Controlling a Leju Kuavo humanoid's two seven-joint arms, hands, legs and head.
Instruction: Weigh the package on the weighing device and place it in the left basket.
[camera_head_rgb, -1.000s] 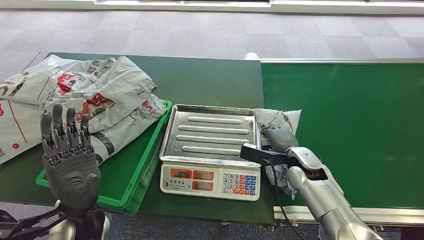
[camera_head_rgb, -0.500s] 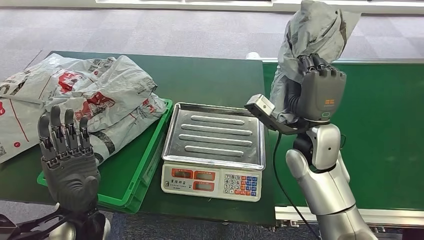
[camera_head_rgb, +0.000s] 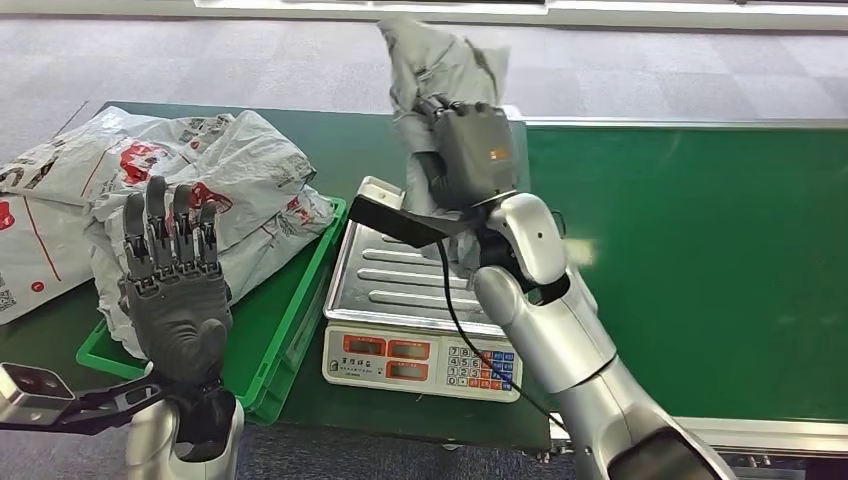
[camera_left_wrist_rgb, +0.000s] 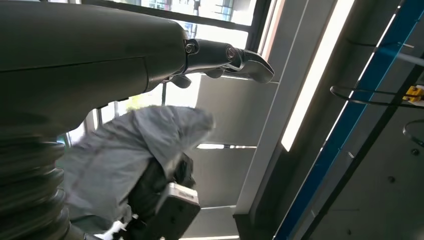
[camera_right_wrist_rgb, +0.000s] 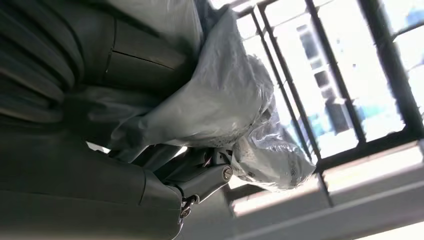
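My right hand (camera_head_rgb: 468, 150) grips the package (camera_head_rgb: 437, 62), a crumpled grey plastic mailer, and holds it up in the air above the far edge of the scale (camera_head_rgb: 425, 300). From my right wrist the package (camera_right_wrist_rgb: 220, 100) bulges out past my fingers, bunched where I clasp it. Nothing of it touches the steel pan (camera_head_rgb: 400, 275) yet; the pan lies bare below, with the display and keypad facing me.

My left hand (camera_head_rgb: 175, 290) is raised, palm toward me, fingers straight and apart, holding nothing. It stands in front of the green basket (camera_head_rgb: 295, 330), which sits just left of the scale on the desk (camera_head_rgb: 370, 160) and already carries a heap of printed bags (camera_head_rgb: 200, 200) that spill over its far side. The conveyor belt (camera_head_rgb: 700, 260) runs off to my right.

I judge I am in the carry step: package lifted, weighing not yet done. Next I should lower it onto the middle of the pan and let go fully, so the reading takes the whole weight and none hangs on my fingers. The mailer is soft and floppy, so a corner may droop over the pan's rim onto the desk; I would set it down bunched, centred. After that comes a re-grasp and the short move left into the basket, where free room looks scarce.
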